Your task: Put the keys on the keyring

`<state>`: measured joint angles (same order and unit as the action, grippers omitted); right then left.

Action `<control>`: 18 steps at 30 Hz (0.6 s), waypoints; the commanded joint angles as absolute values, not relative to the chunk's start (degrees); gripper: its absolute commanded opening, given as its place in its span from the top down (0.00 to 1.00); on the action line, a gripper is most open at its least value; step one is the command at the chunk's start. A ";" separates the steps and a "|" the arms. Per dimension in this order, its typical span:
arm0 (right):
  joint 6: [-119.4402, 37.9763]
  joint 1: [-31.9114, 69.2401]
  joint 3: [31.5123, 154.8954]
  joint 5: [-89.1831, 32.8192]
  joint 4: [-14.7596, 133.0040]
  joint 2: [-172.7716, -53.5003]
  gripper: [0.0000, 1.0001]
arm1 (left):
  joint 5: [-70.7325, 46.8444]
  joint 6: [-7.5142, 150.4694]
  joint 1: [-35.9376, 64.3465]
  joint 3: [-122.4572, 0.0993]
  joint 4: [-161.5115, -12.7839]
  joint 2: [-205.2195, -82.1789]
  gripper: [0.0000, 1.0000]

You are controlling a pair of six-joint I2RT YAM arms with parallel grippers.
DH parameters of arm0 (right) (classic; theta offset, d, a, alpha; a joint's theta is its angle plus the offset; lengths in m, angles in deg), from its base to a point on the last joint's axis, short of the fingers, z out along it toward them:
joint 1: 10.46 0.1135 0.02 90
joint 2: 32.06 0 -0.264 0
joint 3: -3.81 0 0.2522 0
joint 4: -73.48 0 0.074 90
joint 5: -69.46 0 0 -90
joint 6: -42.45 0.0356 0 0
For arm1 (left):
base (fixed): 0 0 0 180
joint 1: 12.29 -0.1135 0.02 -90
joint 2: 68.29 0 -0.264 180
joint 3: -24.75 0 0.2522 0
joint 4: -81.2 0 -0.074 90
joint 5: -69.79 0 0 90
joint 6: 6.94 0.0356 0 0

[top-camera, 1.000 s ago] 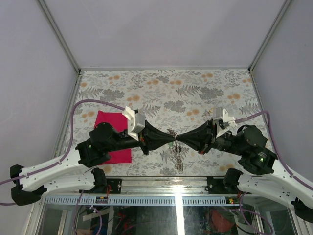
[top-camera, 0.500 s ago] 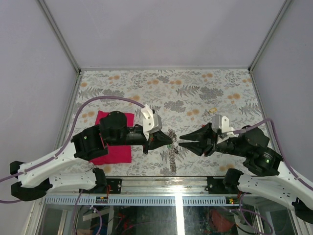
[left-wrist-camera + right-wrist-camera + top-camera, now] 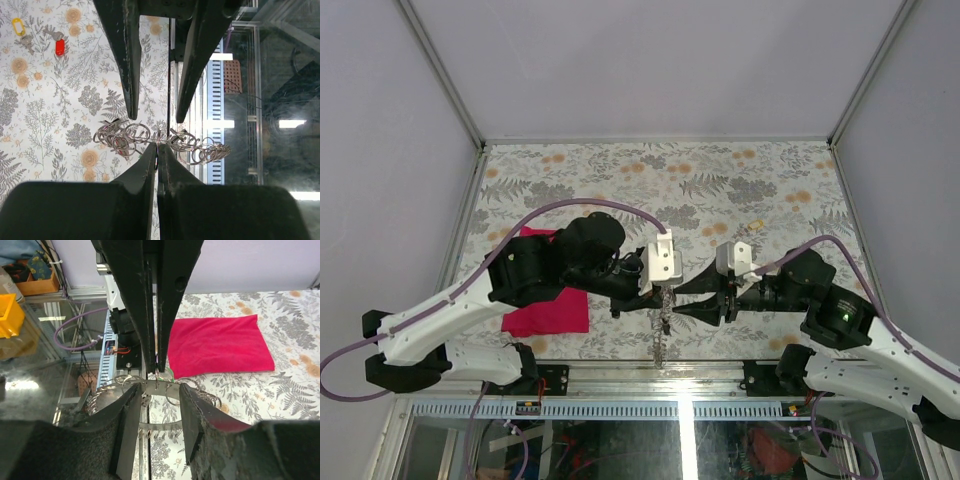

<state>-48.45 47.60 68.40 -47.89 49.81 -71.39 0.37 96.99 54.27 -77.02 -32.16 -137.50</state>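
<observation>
Passing magenta cloth (image 3: pixel 545 300) at left, untouched. Pinching keyring (image 3: pixel 661 335) in left gripper (image 3: pixel 663 296), jaws pressed together, chain dangling near table (image 3: pixel 620 170) front edge. Hovering right gripper (image 3: pixel 688 300) opposite, jaws spread, tips just short of chain. Leaving keys (image 3: pixel 59 47) lying well apart. Likely presenting ring; next closing right gripper on chain.

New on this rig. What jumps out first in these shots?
Centre front, the two hands meet tip to tip. The left hand is pinched shut on the keyring, a dangling chain of silver rings, and the right hand faces it, jaws apart. A magenta cloth lies left of them, and a red-headed key lies loose farther back.
</observation>
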 commanded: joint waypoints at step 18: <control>-46.06 47.64 68.03 -55.72 59.04 -76.74 0.65 | 1.17 99.78 55.53 -81.30 -29.43 -137.12 1.00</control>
<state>-46.81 47.62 68.05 -53.27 55.36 -75.98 0.37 98.87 54.93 -79.03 -27.61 -137.66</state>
